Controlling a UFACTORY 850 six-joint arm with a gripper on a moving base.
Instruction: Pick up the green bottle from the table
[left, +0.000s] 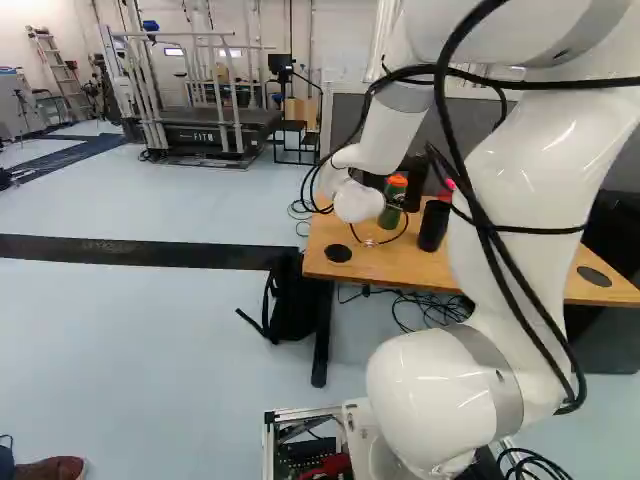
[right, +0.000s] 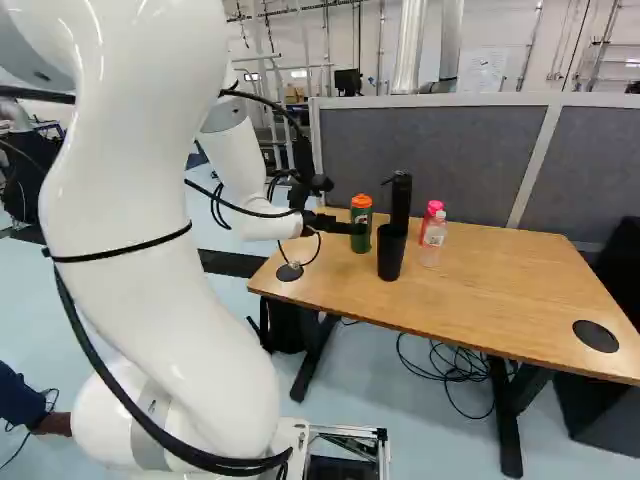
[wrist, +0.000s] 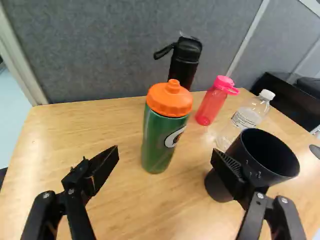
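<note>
— View diffs, pls?
— Clear btl (wrist: 245, 120): we have it in R base & wrist views; in L base view our arm (left: 520, 200) covers that spot. Backpack (left: 295, 305): fuller in L base.
— Nearby, in the way?
— Black cup (wrist: 217, 187): one finger overlaps it in wrist view; contact, we can't tell. Pink btl (wrist: 212, 104): beside clear btl. Black btl (wrist: 185, 62): behind green btl (wrist: 160, 142).
— Gripper (right: 348, 226)?
— Ours, fingers spread.
— Target?
— Green btl: orange-topped, eye-like mark, upright on table (right: 480, 270), ahead of gripper.
</note>
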